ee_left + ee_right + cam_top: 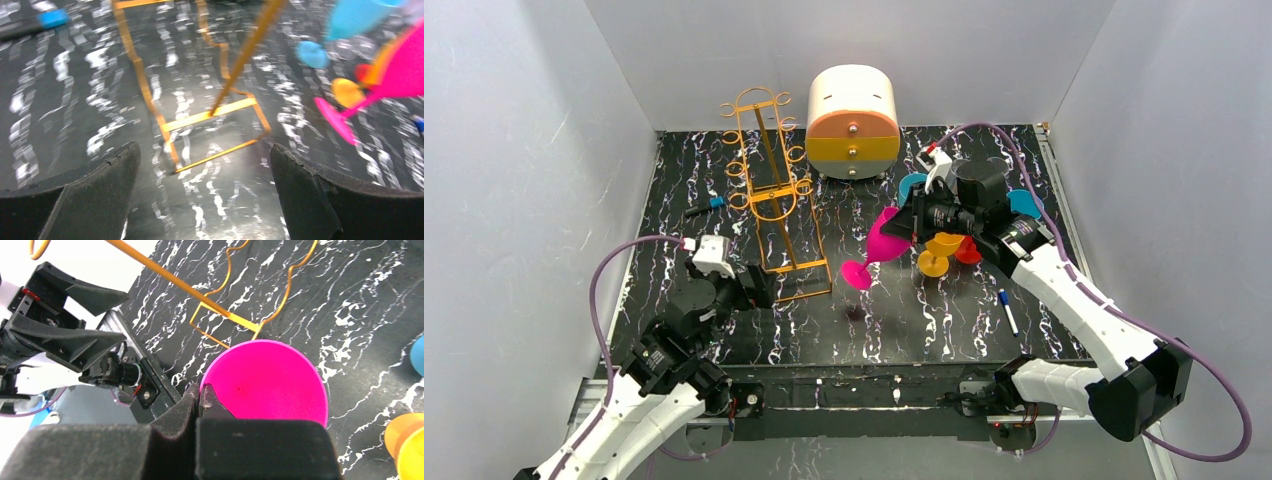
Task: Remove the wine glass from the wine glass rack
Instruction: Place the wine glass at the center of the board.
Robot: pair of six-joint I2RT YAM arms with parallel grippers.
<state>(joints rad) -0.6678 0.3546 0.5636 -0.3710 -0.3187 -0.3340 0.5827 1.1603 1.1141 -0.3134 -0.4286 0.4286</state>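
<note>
The orange-gold wire wine glass rack (774,190) stands at the left of the table. My right gripper (914,222) is shut on the rim of a magenta wine glass (879,245). It holds the glass tilted above the table, right of the rack and apart from it. In the right wrist view the glass (270,385) fills the middle, my gripper (200,395) pinches its edge, and the rack base (220,310) lies beyond. My left gripper (759,285) is open and empty just in front of the rack base (210,116), its jaws (205,190) wide apart.
A white-and-orange round drawer box (852,120) stands at the back. Yellow (939,250), red (969,250) and blue (1024,203) glasses lie under my right arm. A blue-capped pen (1007,310) lies front right. A marker (704,207) lies left of the rack.
</note>
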